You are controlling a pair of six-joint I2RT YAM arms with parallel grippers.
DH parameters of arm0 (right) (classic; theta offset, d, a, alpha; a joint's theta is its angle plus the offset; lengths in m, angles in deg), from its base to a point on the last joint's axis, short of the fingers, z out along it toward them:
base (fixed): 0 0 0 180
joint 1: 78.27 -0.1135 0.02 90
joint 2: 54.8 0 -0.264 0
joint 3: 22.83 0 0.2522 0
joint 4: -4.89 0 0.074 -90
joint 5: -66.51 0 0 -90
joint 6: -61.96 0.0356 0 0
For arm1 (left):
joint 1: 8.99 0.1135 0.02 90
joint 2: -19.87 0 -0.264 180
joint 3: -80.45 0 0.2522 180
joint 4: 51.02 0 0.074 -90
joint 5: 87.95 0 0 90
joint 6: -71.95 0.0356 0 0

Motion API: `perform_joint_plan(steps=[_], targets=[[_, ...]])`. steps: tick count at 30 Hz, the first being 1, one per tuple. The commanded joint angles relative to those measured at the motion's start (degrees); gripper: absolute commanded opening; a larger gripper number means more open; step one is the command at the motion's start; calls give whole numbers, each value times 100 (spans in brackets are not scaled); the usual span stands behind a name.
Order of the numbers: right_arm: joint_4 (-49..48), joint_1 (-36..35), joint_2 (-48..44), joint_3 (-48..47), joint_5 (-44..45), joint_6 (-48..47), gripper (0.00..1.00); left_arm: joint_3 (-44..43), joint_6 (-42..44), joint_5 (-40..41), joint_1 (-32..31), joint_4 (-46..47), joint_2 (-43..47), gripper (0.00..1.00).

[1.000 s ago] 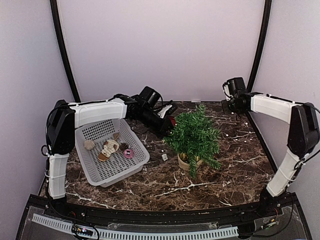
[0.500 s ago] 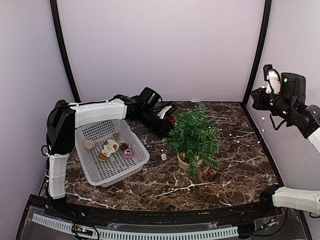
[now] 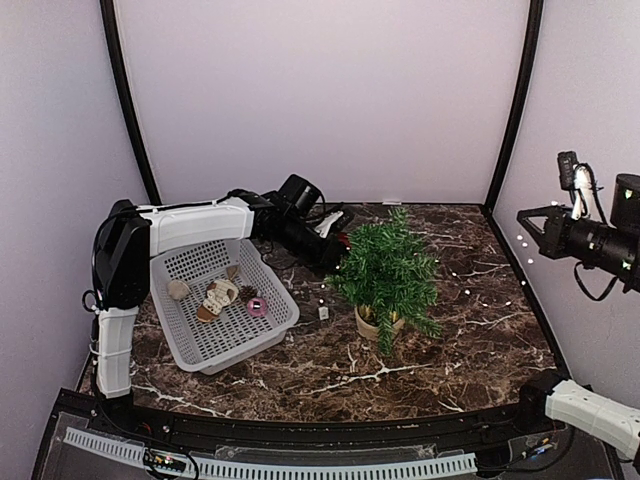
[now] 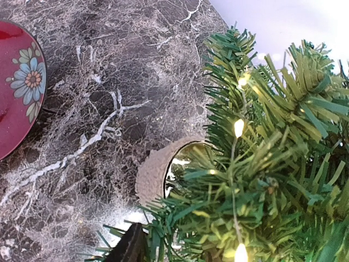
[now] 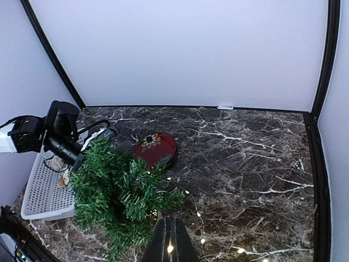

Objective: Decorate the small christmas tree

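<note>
Small christmas tree (image 3: 388,265): miniature artificial fir with dark green needle branches, upright in a round beige pot (image 3: 370,326), standing near the middle of the dark brown white-veined marble table (image 3: 450,345). A string of small warm-white lights (image 4: 238,128) runs through its branches; further bulbs lie scattered over the table on the tree's right side (image 3: 468,291), leading toward the right edge. Round red plate with a painted flower (image 5: 157,148): flat on the table just behind the tree. Left gripper (image 3: 338,255): at the tree's upper left edge, among the outer needles; the wrist view shows only one dark fingertip (image 4: 131,248) at the bottom of the frame, but its jaws are partly open. Small white piece (image 3: 323,313): on the table between pot and basket. White perforated plastic basket (image 3: 190,255): left of the tree, holding a pink ring (image 3: 257,306), a brown pine cone (image 3: 247,292) and some beige ornaments (image 3: 218,297). Right gripper (image 3: 527,220): raised high at the right wall, well apart from the tree; its fingers are drawn close together with a lit bulb showing between them (image 5: 169,248).
</note>
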Motion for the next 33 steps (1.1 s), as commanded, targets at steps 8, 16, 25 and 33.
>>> perform_joint_plan(steps=[8, 16, 25, 33], targets=[[691, -35, -393, -603, -1045, -107, 0, 57, -67, -314, -33, -89, 652, 46], [972, -32, -590, -641, -1480, -173, 0, 71, -209, -262, -59, -21, 910, 49], [1034, -4, -791, -949, -2680, -228, 0, 134, -241, 254, -60, -105, 1257, 54], [958, 145, -844, -1115, -3700, -97, 0, 773, -75, 1024, -57, 533, 2215, 54]])
